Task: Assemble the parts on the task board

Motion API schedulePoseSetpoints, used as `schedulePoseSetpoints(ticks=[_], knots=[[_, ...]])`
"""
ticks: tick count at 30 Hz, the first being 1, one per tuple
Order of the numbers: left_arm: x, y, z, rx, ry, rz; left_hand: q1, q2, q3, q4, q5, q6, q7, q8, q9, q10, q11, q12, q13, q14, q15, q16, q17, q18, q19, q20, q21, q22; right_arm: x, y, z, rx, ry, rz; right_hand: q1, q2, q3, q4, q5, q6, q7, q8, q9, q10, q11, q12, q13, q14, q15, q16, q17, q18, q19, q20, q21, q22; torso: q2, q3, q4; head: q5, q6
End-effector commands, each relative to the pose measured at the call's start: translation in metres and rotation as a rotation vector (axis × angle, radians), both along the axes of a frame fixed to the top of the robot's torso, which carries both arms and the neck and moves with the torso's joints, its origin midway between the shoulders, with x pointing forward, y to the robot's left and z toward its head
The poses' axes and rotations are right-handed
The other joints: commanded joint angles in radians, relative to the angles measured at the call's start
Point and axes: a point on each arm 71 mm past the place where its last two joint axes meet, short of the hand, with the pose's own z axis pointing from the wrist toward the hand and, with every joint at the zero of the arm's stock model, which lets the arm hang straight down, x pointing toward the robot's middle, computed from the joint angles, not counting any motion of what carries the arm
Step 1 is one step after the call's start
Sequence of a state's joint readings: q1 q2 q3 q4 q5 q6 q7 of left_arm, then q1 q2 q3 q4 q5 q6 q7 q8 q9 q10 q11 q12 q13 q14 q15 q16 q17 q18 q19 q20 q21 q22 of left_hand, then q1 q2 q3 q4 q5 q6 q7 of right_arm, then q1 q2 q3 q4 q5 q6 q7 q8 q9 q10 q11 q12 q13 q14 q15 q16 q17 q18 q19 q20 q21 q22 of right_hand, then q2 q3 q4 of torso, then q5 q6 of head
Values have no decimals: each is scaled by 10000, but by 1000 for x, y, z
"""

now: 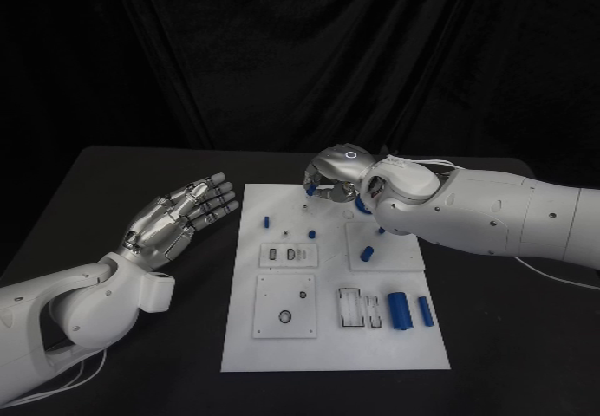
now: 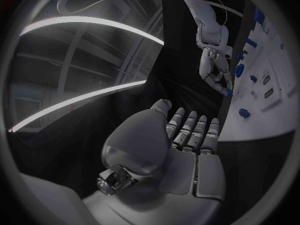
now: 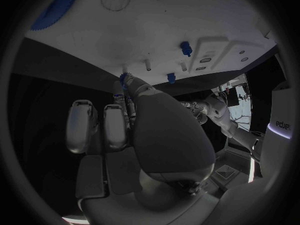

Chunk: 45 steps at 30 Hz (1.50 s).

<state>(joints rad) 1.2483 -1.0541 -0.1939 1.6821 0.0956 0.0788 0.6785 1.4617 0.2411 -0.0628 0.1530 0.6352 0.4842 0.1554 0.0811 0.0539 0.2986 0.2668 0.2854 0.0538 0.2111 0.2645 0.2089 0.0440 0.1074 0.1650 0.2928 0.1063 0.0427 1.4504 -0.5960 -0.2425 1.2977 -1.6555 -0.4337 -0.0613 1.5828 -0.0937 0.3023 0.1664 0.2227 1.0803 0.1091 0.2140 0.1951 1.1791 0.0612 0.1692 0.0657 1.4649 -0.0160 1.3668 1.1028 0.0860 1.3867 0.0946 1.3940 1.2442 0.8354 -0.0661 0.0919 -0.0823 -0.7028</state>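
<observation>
- Task board [image 1: 251, 347], a white plate, lay in the middle of the black table [image 1: 113, 173], long side running away from the robot.
- Left hand [image 1: 181, 212] rested over the table just left of the board, palm facing sideways, fingers straight and spread, nothing in it. Left wrist view showed the same hand [image 2: 187, 135] flat and empty.
- Right hand [image 1: 335, 178] hung over the far edge of the board, fingers curled downward. A small blue part [image 1: 309, 187] sat at its fingertips on the far left of the hand.
- Right wrist view: right hand [image 3: 134, 130] with a blue toothed piece [image 3: 125, 79] pinched at the fingertips, close to a thin white peg [image 3: 148, 65] on the board; could not tell if the piece touched the peg.
- Left wrist view also showed the right hand [image 2: 215, 72] from the side, fingers pointing down at the board's edge with a blue bit at the tips.
- Two blue cylinders lay side by side near the board's right edge on the near half: a large cylinder [image 1: 398, 310] and a slimmer cylinder [image 1: 425, 310].
- Small blue peg [image 1: 367, 253] stood mid-board on the right; another blue peg [image 1: 265, 221] near the left edge; a tiny blue stud [image 1: 311, 232] between them.
- White inset plate [image 1: 286, 312] with an oval hole sat in the near left part of the board; a smaller slotted plate [image 1: 286, 255] just beyond it.
- Large blue gear [image 3: 56, 7] lay on the board, seen at the rim of the right wrist view.
</observation>
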Motion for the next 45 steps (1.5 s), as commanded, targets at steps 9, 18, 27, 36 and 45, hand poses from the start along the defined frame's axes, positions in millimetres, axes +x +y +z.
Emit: schedulePoseSetpoints(ticks=[9, 18, 27, 36, 45], knots=[[-1, 7, 15, -1322, -1712, 585, -72, -4, 75, -3, -3, -25, 85, -34, -4, -47, -7, -21, -4, -33, 16, 36, 6, -140, -43, 6, -47, -12, 3, 1, -5, -24, 71, -166, -57, -34, 33, -6, 15, 35, 131, -34, 444, -52, 57, -101, 2, -18, 41, -60, 1, -97, -29, -8, -26, 10, 4, -9, 4, 14, -13], [-1, 6, 15, -1313, -1698, 573, -90, -1, 124, -6, -7, -48, 98, -44, -7, -86, -6, -40, -9, -45, 24, 43, 7, -145, -46, 6, -50, -15, 3, 4, -8, -78, 154, -146, -78, -40, 40, 0, 7, 10, 134, -61, 449, -62, 68, -144, 5, -23, 53, -68, -9, -96, -35, 4, -33, 7, 1, -3, -3, -5, -19], [-1, 7, 14, -1352, -1626, 604, -100, 0, 147, -7, -10, -29, 107, -43, -4, -92, -7, -36, -8, -46, 29, 51, 8, -148, -50, 6, -52, -16, 5, 5, -10, -208, 275, -259, -83, -54, 83, -13, 16, -78, 154, -145, 450, -116, 99, -262, 6, -33, 79, -78, -14, -96, -38, 30, -37, 19, 3, -3, -13, -4, -27], [-1, 7, 14, -1370, -1596, 602, -105, -2, 160, -8, -12, -33, 112, -45, -4, -89, -5, -29, -7, -46, 31, 55, 9, -149, -50, 7, -52, -16, 7, 5, -11, -347, 412, -390, -175, -211, 326, 9, 41, -955, 137, -815, 250, -702, 371, -778, -6, -131, 303, -183, -159, -70, -149, 215, -146, -76, 1, -7, -6, -15, -41], [-1, 8, 14, -1359, -1582, 607, -110, -9, 170, -12, -14, -32, 118, -46, -4, -100, -3, -35, -8, -47, 34, 59, 10, -151, -53, 7, -54, -18, 8, 2, -9, -193, 246, -461, -283, -427, 233, -183, -69, -2866, -427, -1513, -429, -2972, 676, -1030, 1, -491, 302, -515, -689, 68, -578, 275, -564, -558, 1, -4, -11, 5, -63]])
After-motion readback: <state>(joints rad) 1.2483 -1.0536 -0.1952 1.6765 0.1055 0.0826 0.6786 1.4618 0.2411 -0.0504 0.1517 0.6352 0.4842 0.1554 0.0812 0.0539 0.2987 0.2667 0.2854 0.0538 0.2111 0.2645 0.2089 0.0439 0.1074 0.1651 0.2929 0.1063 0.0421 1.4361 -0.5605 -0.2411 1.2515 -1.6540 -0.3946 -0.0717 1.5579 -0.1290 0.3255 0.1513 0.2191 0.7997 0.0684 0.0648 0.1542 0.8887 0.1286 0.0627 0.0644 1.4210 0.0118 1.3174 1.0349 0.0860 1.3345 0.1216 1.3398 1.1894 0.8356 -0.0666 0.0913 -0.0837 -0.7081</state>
